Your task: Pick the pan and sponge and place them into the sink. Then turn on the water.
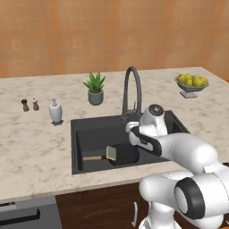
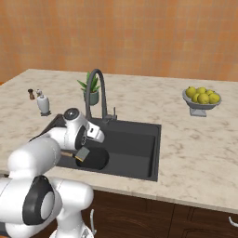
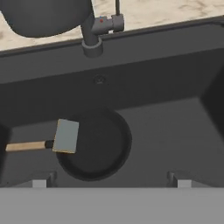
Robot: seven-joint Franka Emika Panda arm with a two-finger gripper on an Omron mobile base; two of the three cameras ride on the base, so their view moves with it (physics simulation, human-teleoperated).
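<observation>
Rendered home kitchen. Pale marble-patterned surface (image 1: 36, 143) across mid-frame, orange-tan wall behind. Dark sink (image 1: 89, 129) set into it at centre, arched dark faucet (image 1: 132, 91) at its back rim. Black pan (image 3: 94, 144) with wooden handle lies in the basin, sponge (image 3: 66, 136) on its rim. Left of frame: soap dispenser (image 1: 55, 112), two small shakers (image 1: 30, 105). Potted plant (image 1: 95, 88) behind the sink; bowl of lemons (image 1: 192, 83) upper right. Dark wood cabinet fronts (image 1: 107, 205) below.

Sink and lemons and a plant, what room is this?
It looks like a kitchen. There is a dark sink set in a marble-look counter, a tall arched faucet over it, and a frying pan lying in the basin with a sponge on it.
</observation>
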